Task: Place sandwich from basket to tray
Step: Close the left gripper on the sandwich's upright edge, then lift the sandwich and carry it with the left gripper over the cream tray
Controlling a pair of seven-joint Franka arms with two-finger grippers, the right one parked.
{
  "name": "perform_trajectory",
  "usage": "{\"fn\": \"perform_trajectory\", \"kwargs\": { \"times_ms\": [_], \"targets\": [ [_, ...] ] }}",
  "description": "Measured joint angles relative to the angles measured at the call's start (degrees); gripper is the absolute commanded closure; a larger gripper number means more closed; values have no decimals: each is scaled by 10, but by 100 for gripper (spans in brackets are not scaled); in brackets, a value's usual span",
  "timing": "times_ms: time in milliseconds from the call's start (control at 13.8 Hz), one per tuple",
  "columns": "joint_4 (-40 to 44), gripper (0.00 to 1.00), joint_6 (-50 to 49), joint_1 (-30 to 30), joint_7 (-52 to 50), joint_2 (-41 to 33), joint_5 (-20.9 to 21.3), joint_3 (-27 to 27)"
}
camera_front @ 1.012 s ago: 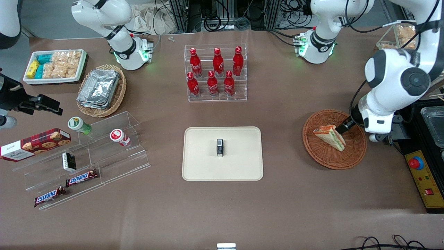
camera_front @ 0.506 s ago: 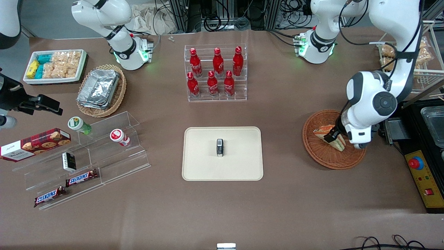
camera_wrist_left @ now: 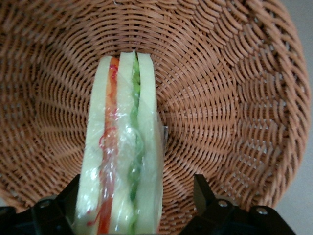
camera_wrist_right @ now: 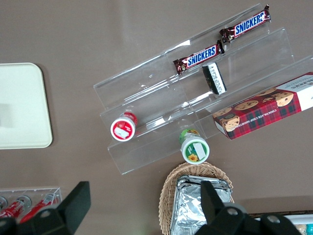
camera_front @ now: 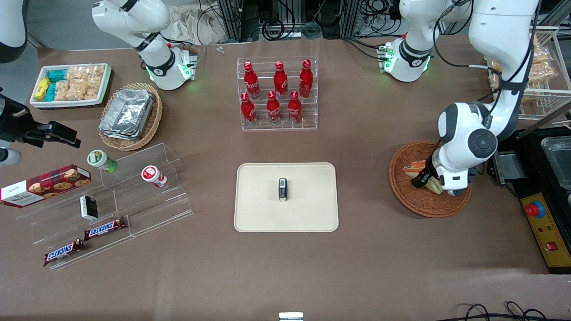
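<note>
The sandwich [camera_front: 415, 168], a wrapped wedge with red, orange and green layers, lies in the round reddish-brown basket [camera_front: 419, 207] at the working arm's end of the table. My gripper [camera_front: 426, 180] is down in the basket over the sandwich, hiding much of it in the front view. In the left wrist view the sandwich [camera_wrist_left: 122, 147] stands on edge between the open fingers [camera_wrist_left: 201, 188]. One finger is close against its bread and the other stands a gap away over the basket [camera_wrist_left: 234, 98] weave. The cream tray [camera_front: 258, 214] lies mid-table.
A small dark object [camera_front: 283, 189] stands in the middle of the tray. A clear rack of red bottles [camera_front: 277, 93] is farther from the front camera than the tray. Black equipment with a red button [camera_front: 535, 209] borders the basket at the table's end.
The arm has come down over the basket, and my gripper has moved from above the sandwich to straddling it, covering more of it in the front view.
</note>
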Motion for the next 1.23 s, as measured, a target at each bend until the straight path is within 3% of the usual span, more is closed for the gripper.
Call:
{"fn": "perform_trajectory", "kwargs": {
  "times_ms": [361, 651, 867, 1229],
  "targets": [
    [6, 100, -2, 0, -3, -5, 6, 0],
    [37, 100, -133, 0, 18, -81, 28, -10],
    [82, 100, -222, -1, 84, -135, 28, -74],
    [129, 100, -195, -3, 113, -109, 28, -218]
  ]
}}
